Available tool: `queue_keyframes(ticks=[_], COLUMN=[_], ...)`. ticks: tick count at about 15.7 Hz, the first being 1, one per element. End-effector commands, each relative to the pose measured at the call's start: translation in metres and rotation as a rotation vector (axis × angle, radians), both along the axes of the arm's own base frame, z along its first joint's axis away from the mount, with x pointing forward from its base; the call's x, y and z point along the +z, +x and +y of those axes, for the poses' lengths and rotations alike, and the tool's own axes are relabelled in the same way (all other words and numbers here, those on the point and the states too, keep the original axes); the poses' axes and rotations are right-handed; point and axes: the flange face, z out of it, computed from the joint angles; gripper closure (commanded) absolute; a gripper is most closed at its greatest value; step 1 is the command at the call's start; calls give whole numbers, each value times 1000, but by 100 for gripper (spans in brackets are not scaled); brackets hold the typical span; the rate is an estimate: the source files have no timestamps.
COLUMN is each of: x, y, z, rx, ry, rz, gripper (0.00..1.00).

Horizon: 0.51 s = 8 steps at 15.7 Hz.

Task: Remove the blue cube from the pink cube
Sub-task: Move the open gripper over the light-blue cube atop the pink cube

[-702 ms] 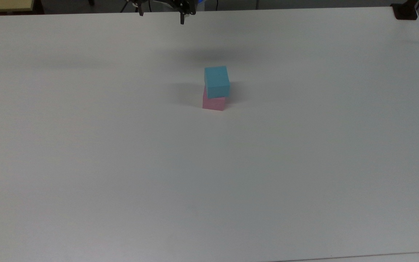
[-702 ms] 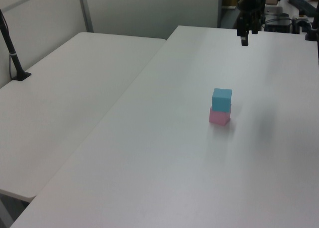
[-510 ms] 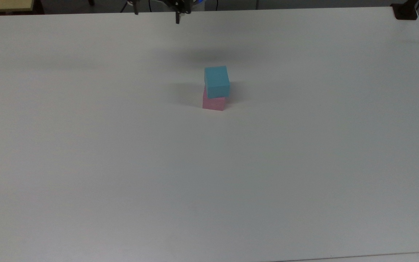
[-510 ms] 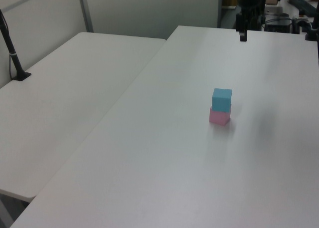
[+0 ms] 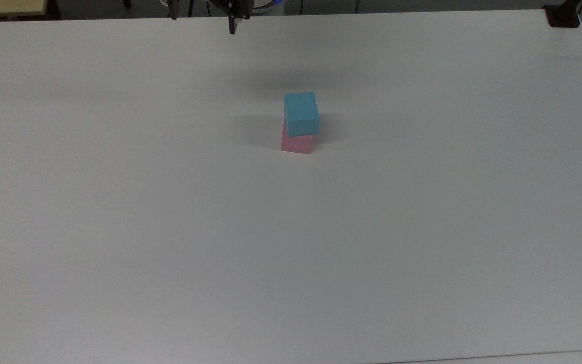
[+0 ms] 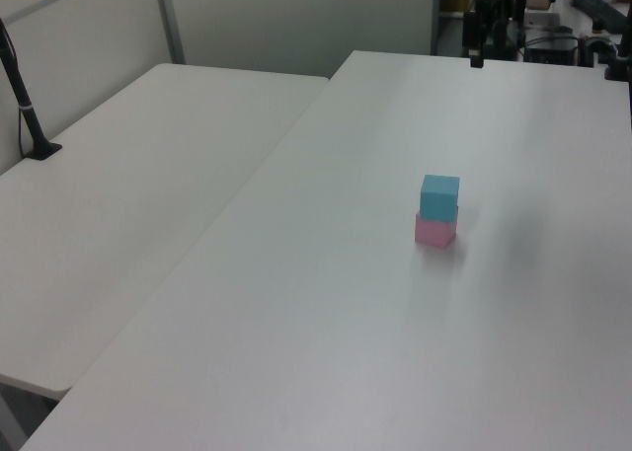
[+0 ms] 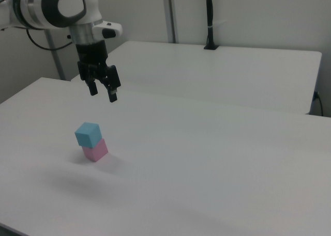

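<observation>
- Sitting on top of the pink cube (image 5: 296, 143) is the blue cube (image 5: 301, 112), the two touching and making a small stack on the white table (image 5: 170, 227).
- In the top view the blue cube is lying turned a little against the pink cube, its edge overhanging slightly toward the top view's right.
- In the right view the blue cube (image 7: 87, 134) is resting on the pink cube (image 7: 95, 150) near the right view's left side; in the left view the blue cube (image 6: 439, 196) and pink cube (image 6: 434, 231) are standing right of centre on the table (image 6: 296, 323).
- The gripper (image 7: 103, 93) is hanging in the air well apart from the stack, above and behind it in the right view, with its two fingers (image 7: 112, 95) spread apart and nothing between them.
- In the top view the gripper (image 5: 201, 23) is showing at the far edge of the table, its fingertips pointing down, up and to the top view's left of the cubes.
- In the left view the gripper (image 6: 477, 56) is hovering over the table's far end.
- The arm's white and grey body (image 7: 51, 6) is reaching in from the right view's upper left.
- A second white table (image 7: 222, 71) is standing beyond, with a black post (image 7: 209, 19) rising from it.
</observation>
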Motion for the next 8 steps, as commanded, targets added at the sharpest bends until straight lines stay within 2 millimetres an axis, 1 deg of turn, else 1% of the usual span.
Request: queue_keyframes(ticks=[1,2,3,4,6,7,8], x=[-23,-30,-42,-63,-92,-104,-119], y=[20,23,28,33,37,40,44], z=[46,60,85,109,134,143,150], rx=[87,110,148,178,217,228,233], ry=[-5,-7,-10,-18,-28,-31,-35], rz=[32,35,37,58,91,87,94], gripper=[0,0,0,0,0,0,0])
